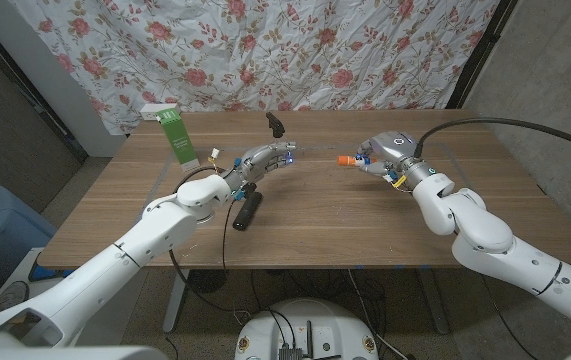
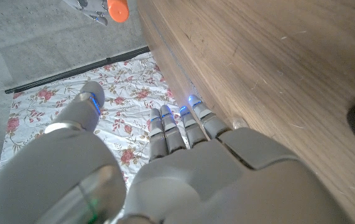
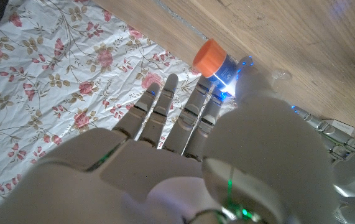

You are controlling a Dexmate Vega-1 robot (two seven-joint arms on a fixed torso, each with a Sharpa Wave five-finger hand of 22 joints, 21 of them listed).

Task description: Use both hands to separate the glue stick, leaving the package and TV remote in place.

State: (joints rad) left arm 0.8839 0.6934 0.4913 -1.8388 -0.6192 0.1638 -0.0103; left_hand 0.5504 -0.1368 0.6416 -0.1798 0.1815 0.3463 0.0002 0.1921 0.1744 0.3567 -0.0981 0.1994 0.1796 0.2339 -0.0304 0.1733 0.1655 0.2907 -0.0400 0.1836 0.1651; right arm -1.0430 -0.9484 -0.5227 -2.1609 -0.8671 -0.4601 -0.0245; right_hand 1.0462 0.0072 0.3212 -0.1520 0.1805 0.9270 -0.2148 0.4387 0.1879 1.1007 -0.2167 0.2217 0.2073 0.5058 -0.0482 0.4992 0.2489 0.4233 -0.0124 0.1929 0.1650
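The glue stick [image 1: 348,160], orange-capped with a blue body, is pinched in my right hand [image 1: 380,158] just above the table's middle right; the cap points toward my left hand. The right wrist view has the orange cap [image 3: 209,57] sticking out past the thumb and fingers of my right hand [image 3: 183,162]. My left hand [image 1: 273,157] hovers a short way off from the cap, fingers stretched out and apart, holding nothing. The left wrist view looks along that hand [image 2: 183,155] and catches the orange cap [image 2: 118,9]. The green package [image 1: 175,133] stands at the back left. The black TV remote [image 1: 245,211] lies under my left forearm.
A small dark object [image 1: 275,122] sits near the table's far edge [image 1: 315,111]. A floral cloth [image 1: 315,50] hangs behind the table. Bare wood [image 1: 345,220] stretches between both arms toward the front edge.
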